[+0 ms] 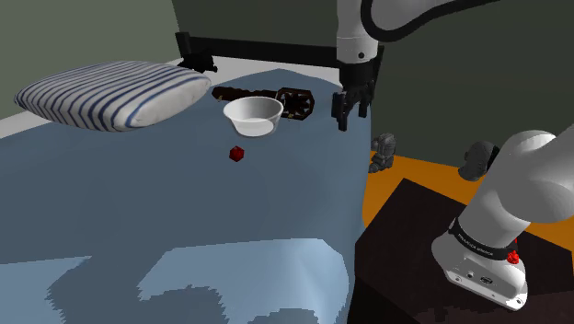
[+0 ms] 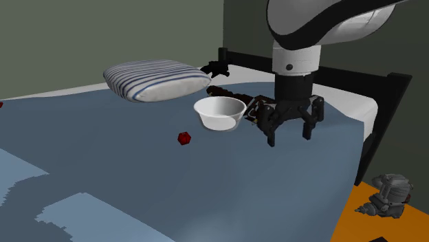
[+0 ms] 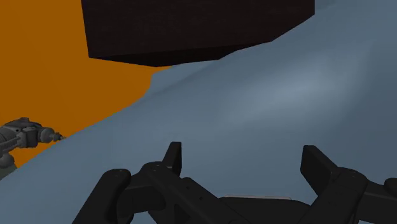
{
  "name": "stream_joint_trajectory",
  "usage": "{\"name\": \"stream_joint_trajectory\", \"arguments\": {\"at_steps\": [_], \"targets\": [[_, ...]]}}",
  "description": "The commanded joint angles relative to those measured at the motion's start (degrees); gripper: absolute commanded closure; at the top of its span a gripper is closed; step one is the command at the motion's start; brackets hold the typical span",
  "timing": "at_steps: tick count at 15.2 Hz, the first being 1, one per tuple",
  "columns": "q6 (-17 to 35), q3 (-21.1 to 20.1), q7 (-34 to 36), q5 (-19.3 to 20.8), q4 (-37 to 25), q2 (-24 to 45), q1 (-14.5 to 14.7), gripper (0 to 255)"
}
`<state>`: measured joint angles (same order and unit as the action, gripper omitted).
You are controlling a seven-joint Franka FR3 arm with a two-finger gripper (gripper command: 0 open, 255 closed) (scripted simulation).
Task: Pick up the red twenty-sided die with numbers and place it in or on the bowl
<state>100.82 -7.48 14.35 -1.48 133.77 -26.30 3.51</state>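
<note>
We see a small dark-red die lying on the blue bed left of the frame's centre, near but apart from the upright white bowl above it.

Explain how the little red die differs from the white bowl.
The die is dark red and faceted; the bowl is white and round. The die is much smaller than the bowl. The bowl is hollow and open-topped; the die is a closed solid. Both sit apart on the blue bedcover.

No legible text or labels, red die too small to read (numerals indistinct)
</note>
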Motion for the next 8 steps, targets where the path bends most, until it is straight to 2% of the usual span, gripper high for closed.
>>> {"name": "stream_joint_trajectory", "arguments": {"at_steps": [1, 8], "targets": [[2.5, -1.0, 1.1, -0.4, -2.0, 3.7, 0.4, 0], [8.7, -4.7, 5.5, -0.1, -11.2, 16.6, 1.9, 0]]}}
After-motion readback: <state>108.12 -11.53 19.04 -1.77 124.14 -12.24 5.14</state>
